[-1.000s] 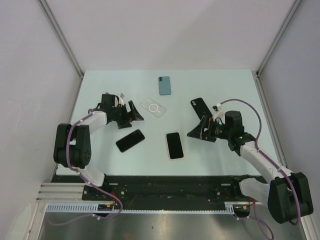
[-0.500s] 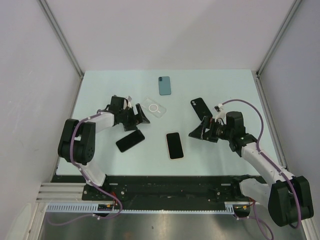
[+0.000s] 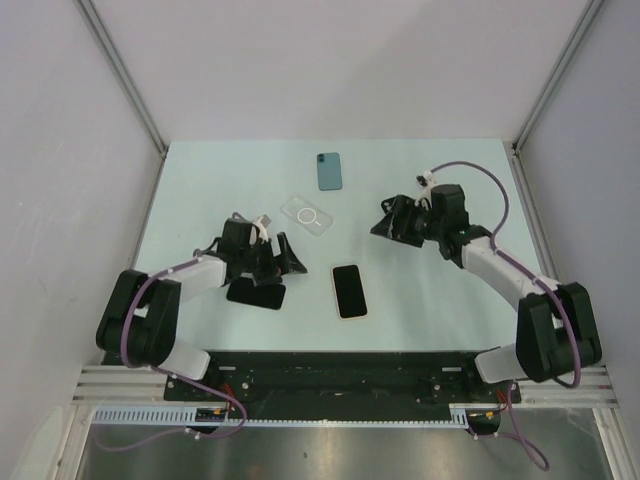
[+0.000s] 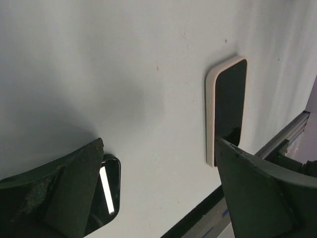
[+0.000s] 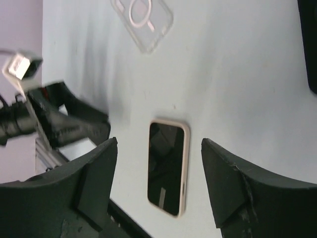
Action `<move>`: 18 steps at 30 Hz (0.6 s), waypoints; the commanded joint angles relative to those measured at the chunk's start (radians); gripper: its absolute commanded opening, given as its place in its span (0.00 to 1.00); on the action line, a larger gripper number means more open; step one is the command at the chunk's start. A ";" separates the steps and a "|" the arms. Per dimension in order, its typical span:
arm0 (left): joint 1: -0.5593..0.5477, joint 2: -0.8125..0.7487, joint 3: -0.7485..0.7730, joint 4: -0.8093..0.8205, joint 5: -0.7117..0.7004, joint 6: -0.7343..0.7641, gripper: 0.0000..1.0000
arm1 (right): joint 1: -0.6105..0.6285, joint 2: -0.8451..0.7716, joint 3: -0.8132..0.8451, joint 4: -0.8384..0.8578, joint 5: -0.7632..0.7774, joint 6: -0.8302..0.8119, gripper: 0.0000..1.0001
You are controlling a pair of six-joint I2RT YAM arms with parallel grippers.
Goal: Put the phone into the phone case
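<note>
Beneath left pincer point(image 3: 280, 258): black phone point(image 3: 255, 294), jaws wide.

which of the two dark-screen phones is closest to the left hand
The all-black phone, lying partly beneath the open left hand. The other phone has a pale rim and lies apart, further to the right.

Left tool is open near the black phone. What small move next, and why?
Probably shift the left tool sideways until the black phone sits between its fingers, then lower. In the wrist view the phone shows only under one finger, off centre, and the open jaws span table instead. Nothing is held yet.
</note>
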 commanded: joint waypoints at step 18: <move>0.026 -0.452 0.063 -0.588 -0.539 -0.325 1.00 | 0.250 0.771 0.850 -0.151 0.464 -0.271 0.54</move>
